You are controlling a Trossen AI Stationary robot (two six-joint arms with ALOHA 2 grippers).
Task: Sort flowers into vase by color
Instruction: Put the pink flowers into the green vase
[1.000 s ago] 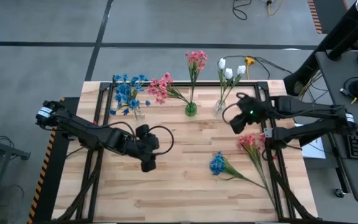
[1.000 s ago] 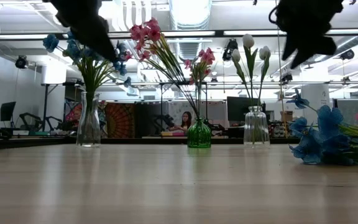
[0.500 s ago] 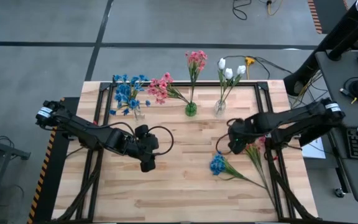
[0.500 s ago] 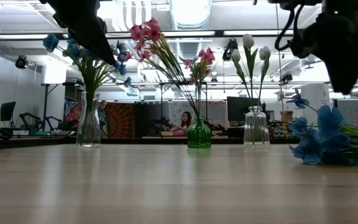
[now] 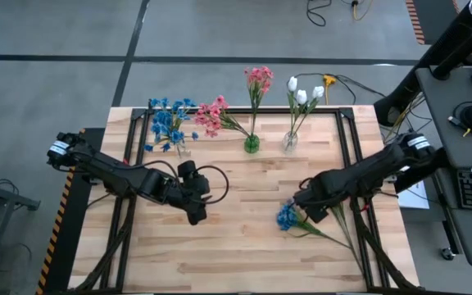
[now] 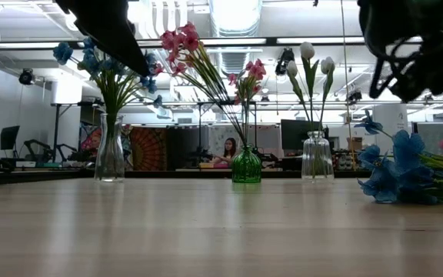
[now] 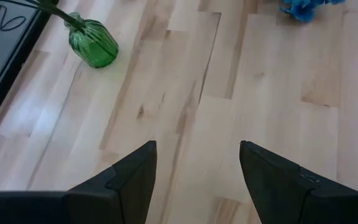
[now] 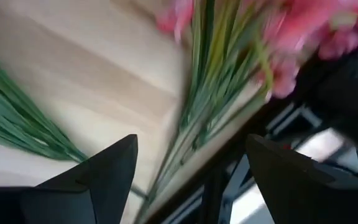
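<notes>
**Right end effector low over the loose sprigs, nothing held**

The right end effector sits low over the right half of the wooden surface, just beside the blossoms of a loose blue sprig that lies flat there. Its fingers are spread wide and hold nothing; between them the right wrist view shows bare wood, green stems and a loose pink sprig. In the high view that pink sprig lies mostly hidden under the right arm, its long stem running toward the surface's near right corner.

The left end effector hangs above the middle left of the surface, well apart from every flower. Its fingers stand open with only bare wood between them.

Along the far edge stand three vases. A clear vase on the left holds blue blossoms. The green vase in the middle holds pink sprigs, one leaning toward the blue bunch. A second clear vase on the right holds white tulip buds. In the low view a person sits far back in the room.
</notes>
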